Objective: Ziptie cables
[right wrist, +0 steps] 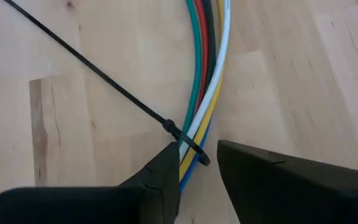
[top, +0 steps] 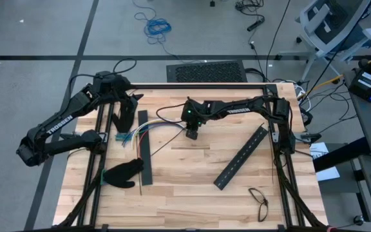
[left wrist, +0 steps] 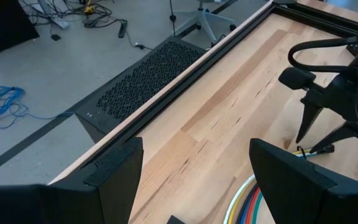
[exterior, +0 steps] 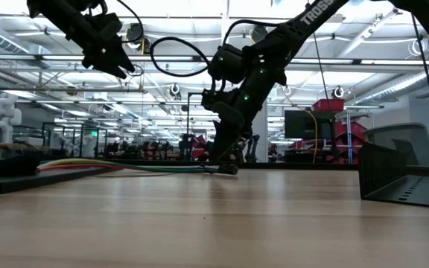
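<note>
At table centre, right gripper (right wrist: 197, 171) straddles cables by ziptie (right wrist: 92, 71) loop; cinching step. Next: pull tail. Left gripper (left wrist: 194, 180) hovers, released.

Two black jointed arms, white TROSSEN lettering, looping black cables, green light

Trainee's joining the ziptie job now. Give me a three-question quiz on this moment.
1. True or false: a ziptie is looped around the cables.
2. Which gripper is down at the cables: A left, B right?
3. The left gripper is raised with its jaws ____.

Key: 1 true. 2 B, the right gripper, fingers either side of the bundle by the ziptie loop. 3 open.
</note>
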You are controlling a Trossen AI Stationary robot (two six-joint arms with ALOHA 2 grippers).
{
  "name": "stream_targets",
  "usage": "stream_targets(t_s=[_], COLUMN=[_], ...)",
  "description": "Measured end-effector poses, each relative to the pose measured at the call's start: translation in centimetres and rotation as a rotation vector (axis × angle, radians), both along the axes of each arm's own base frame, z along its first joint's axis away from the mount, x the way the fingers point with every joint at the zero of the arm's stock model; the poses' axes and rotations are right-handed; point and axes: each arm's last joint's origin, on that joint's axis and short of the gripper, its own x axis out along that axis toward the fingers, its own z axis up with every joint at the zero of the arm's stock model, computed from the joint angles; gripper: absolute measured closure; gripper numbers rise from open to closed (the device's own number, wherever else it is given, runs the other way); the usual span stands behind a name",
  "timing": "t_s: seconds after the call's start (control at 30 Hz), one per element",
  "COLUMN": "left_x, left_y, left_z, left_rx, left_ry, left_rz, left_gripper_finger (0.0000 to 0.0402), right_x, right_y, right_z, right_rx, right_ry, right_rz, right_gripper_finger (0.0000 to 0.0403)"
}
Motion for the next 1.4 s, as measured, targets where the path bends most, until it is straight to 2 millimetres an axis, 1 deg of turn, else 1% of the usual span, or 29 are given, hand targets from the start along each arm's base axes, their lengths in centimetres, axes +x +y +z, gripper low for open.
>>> stream_targets(t_s=[0.17, 0.37, 1.07, 1.17, 1.4], left_x=[0.0, 0.0, 0.0, 0.0, 0.0], left_y=[0.0, 0.0, 0.0, 0.0, 0.0], left_z=[0.0, 0.0, 0.0, 0.0, 0.0], left_rx=[-0.001, 0.0, 0.0, 0.0, -0.001], left_ry=[0.0, -0.001, -0.001, -0.001, -0.001], left_rz=[0.0, 0.001, 0.001, 0.001, 0.002], left_gripper_finger=[0.0111, 0.0111, 0.0111, 0.0111, 0.0111], right_x=[0.0, 0.1, 0.3, 0.3, 0.4], right_y=[0.0, 0.0, -0.1, -0.1, 0.0], right_z=[0.0, -0.8, -0.7, -0.9, -1.3], right_rx=[-0.007, 0.012, 0.003, 0.005, 0.014], right_ry=[-0.003, 0.012, -0.007, -0.005, 0.001], right_rz=[0.025, 0.046, 0.037, 0.037, 0.038], right_gripper_finger=[0.0298, 0.0298, 0.0299, 0.0305, 0.0339])
